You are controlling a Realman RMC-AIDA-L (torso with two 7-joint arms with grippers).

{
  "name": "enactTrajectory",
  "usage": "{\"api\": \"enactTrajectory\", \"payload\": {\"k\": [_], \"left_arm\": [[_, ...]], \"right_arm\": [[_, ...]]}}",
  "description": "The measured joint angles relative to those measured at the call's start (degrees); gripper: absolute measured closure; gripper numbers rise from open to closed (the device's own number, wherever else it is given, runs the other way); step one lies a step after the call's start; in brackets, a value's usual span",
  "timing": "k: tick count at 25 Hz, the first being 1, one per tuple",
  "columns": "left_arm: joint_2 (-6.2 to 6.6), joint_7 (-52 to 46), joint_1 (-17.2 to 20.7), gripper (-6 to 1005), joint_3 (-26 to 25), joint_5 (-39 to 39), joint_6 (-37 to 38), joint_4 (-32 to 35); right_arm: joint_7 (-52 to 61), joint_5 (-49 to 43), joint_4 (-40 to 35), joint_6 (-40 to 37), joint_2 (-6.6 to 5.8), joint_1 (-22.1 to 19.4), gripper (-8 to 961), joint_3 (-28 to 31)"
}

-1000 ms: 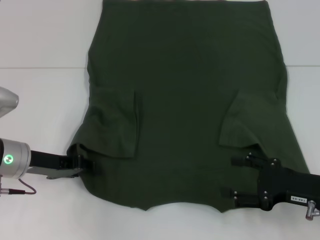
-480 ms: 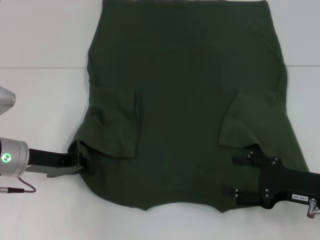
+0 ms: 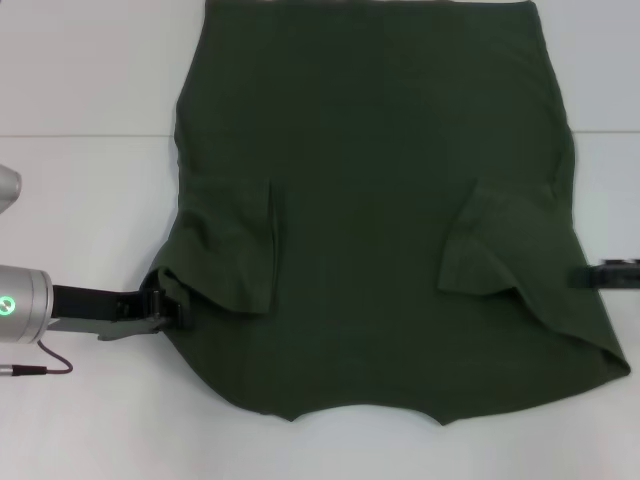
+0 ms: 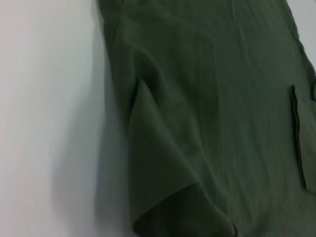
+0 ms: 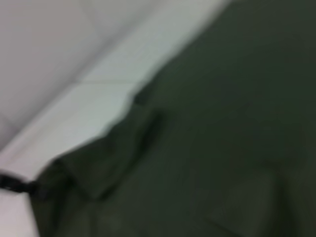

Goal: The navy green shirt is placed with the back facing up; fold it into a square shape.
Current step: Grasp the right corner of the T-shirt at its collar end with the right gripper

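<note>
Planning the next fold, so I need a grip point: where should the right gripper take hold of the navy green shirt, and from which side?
Probably the navy green shirt at its right shoulder edge, just outside the folded-in sleeve, approached from the robot's right. The right gripper sits beside that edge, and the left gripper is at the mirrored spot.

navy green shirt [image 4: 217, 98], sleeve folded inward, white table [image 4: 44, 123]

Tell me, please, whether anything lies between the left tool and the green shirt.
Nothing visible does. The left tool is already at the navy green shirt's near-left edge, touching the cloth. The right tool is at the shirt's right edge.
</note>
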Motion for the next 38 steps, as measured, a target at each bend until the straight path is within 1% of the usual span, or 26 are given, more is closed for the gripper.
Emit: {"api": "enactTrajectory", "payload": {"k": [2,3,4,5,8,10,12,17,19,24,28,38], "left_arm": [[0.05,0.6,0.0,970,-0.1,0.0,0.4,0.1],[0.1,0.9,0.1,970,-0.2,0.0,0.5,0.1],[0.14,1.6,0.2,969,-0.3,0.0,0.7,0.2],[0.15,2.1,0.2,969,-0.3,0.0,0.8,0.2],[0.19,3.5,0.2,969,-0.8,-0.1,0.8,0.2],[0.32,4.3,0.3,969,-1.8,-0.1,0.8,0.2],[0.49,4.7,0.3,969,-2.5,-0.1,1.1,0.2],[0.54,4.9,0.3,969,-3.0,-0.1,1.8,0.2],[0.55,4.9,0.3,970,-3.2,-0.1,2.0,0.2],[0.56,5.2,0.3,969,-3.3,-0.1,2.0,0.1],[0.56,5.3,0.3,969,-3.3,-0.1,2.0,0.0],[0.56,5.5,0.3,971,-3.3,-0.4,2.0,0.0]], "right_arm": [[11.4,-4.9,0.2,-2.3,-2.95,2.2,28,0.2],[14.8,-7.0,0.8,-4.1,-3.98,3.3,28,0.6],[17.4,-9.3,1.0,-5.6,-4.73,4.5,29,1.4],[19.3,-11.9,1.2,-7.5,-5.08,5.7,29,2.6],[20.8,-20.8,1.2,-9.8,-4.64,8.6,71,4.9],[21.6,-24.9,2.1,-9.2,-4.14,9.7,99,4.8],[21.7,-26.7,3.7,-8.0,-3.65,10.4,101,4.5],[21.1,-27.2,5.5,-5.1,-2.43,10.7,104,3.3],[21.0,-27.2,6.4,-3.9,-2.17,10.7,104,2.8],[20.8,-27.3,7.6,-2.0,-2.1,10.3,108,1.2],[20.6,-27.9,8.0,-1.2,-2.04,10.2,120,1.2],[19.9,-29.2,8.2,0.2,-0.76,10.8,150,0.7]]}}
